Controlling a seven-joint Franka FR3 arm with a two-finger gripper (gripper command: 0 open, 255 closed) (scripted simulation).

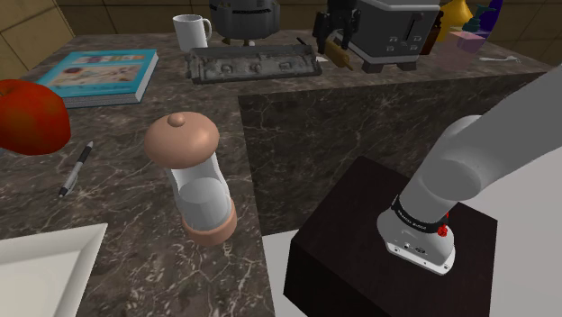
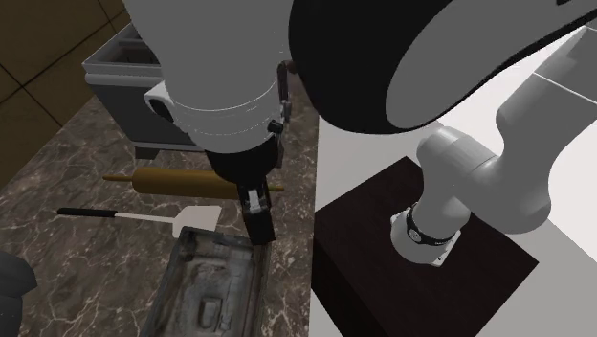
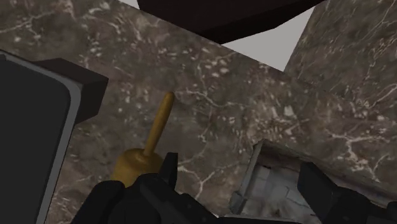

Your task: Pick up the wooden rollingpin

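With the gripper (image 3: 242,172): spread wide, pinching nothing, poised low over the dark marbled counter (image 3: 254,89). Just outside one finger (image 3: 168,170), not between the two: the tan rolling pin (image 3: 137,162), lying flat on the counter, slim handle aimed toward the black stand (image 3: 222,16). Cannot tell whether it touches that finger. Beneath the gap and the other finger: a corner of a grey tray (image 3: 270,184). In the second exterior view, next to the tray's end and just beside the rolling pin: a spatula (image 2: 143,216) with a black handle and a white blade. On the rolling pin's other side: a dark boxy appliance (image 3: 32,127), close alongside. Farther off in the shoulder view, past the tray's opposite end: a white mug (image 1: 191,31). Toward that view's left: a book (image 1: 99,72) with a teal cover, then a red round thing (image 1: 27,117) at the edge. Nearer the camera: a pen (image 1: 77,167), a tall mill (image 1: 194,180) with a tan cap and base, and a white plate (image 1: 45,270).
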